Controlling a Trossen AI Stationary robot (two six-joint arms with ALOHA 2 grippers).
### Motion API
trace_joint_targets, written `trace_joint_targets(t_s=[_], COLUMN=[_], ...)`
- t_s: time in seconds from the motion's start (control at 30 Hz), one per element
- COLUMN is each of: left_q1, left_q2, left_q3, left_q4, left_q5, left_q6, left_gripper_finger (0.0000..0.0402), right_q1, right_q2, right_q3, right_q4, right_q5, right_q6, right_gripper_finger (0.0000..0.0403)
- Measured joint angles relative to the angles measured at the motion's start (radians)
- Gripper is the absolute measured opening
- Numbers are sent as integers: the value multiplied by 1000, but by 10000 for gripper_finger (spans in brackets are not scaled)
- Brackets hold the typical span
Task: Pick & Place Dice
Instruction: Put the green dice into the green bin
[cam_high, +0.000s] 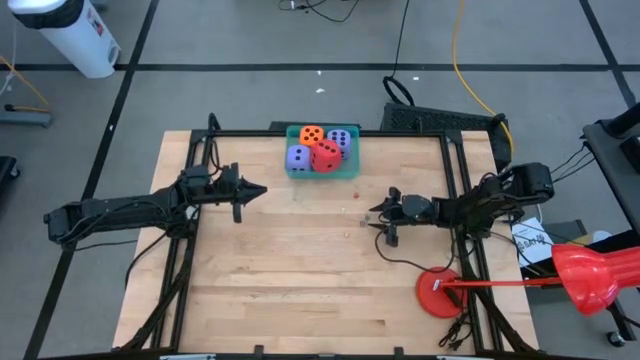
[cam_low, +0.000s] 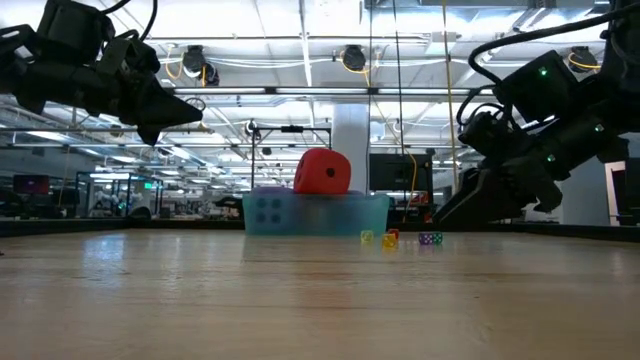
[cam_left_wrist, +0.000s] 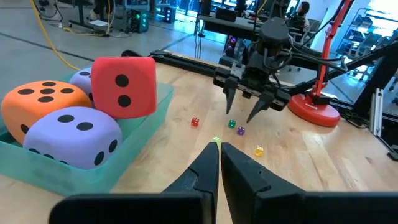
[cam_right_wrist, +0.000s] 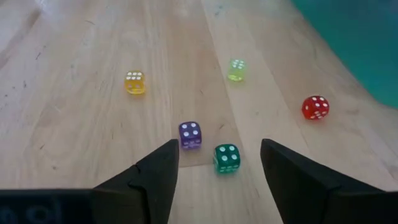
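Observation:
Four soft dice sit in a teal tray at the table's far middle: an orange one, a red one lying on top of the others, and two purple ones. Several tiny translucent dice lie on the wood, among them a purple one, a green one and a yellow one. My right gripper hangs open just above the purple and green ones, fingers pointing more sideways than down. My left gripper is shut and hovers left of the tray, touching nothing.
A red round base with a red pole stands near the table's right near corner. Black frame rails run along the table's sides. Bare wood fills the near half.

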Motion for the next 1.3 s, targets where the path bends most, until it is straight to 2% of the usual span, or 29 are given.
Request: trace_joint_targets(t_s=[0.47, 0.63, 0.8, 1.3], left_q1=[0, 0, 0, 0], left_q2=[0, 0, 0, 0], left_q3=[0, 0, 0, 0], left_q4=[2, 5, 5, 4], left_q5=[4, 5, 9, 11], left_q6=[1, 1, 1, 1], left_gripper_finger=[26, 26, 26, 26], right_q1=[0, -2, -8, -8], right_q2=[17, 16, 17, 51], right_q3=[3, 35, 41, 41], right_q4=[8, -11, -84, -77], right_q5=[31, 79, 52, 42], right_q6=[51, 79, 48, 28], right_gripper_finger=[206, 206, 205, 205])
